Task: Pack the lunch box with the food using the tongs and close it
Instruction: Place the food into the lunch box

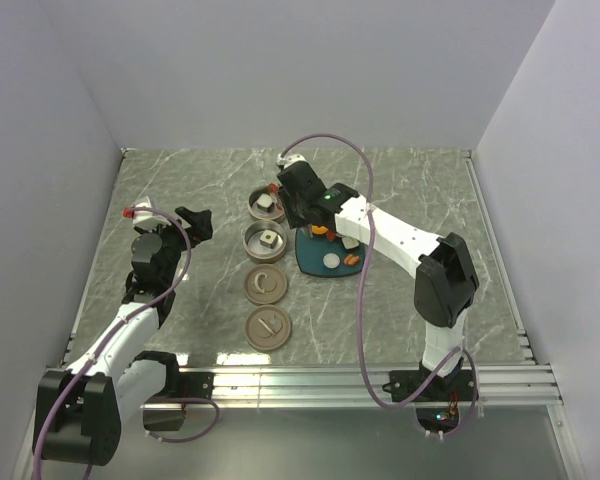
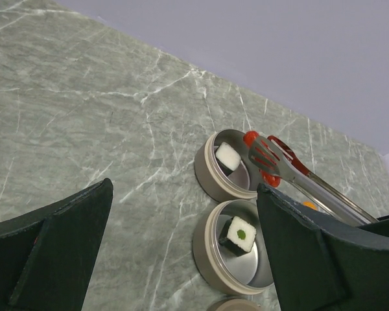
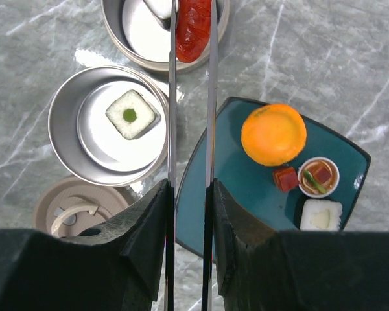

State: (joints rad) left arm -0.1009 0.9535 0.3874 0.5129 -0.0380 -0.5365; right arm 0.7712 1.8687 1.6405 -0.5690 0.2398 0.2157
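Note:
My right gripper [image 3: 190, 188] is shut on the silvery tongs [image 3: 172, 97], one finger pressed against each arm. The tong tips pinch a red sausage piece [image 3: 193, 29] over the far round tin of the lunch box [image 3: 110, 29], which holds a white cube [image 2: 227, 156]. The near tin [image 3: 61, 123] holds a white cube with a green dot [image 3: 131, 115]. On the teal plate [image 3: 246, 188] lie an orange ball [image 3: 273, 134], a red cube [image 3: 286, 178], a small round piece [image 3: 318, 176] and a white cube [image 3: 321, 215]. My left gripper [image 2: 185, 188] stands open, left of the tins.
Two tan round lids [image 1: 265, 284] [image 1: 269, 328] lie in a row in front of the tins. The teal plate [image 1: 315, 260] sits right of the tins under my right arm. Grey walls close the table at the back and sides.

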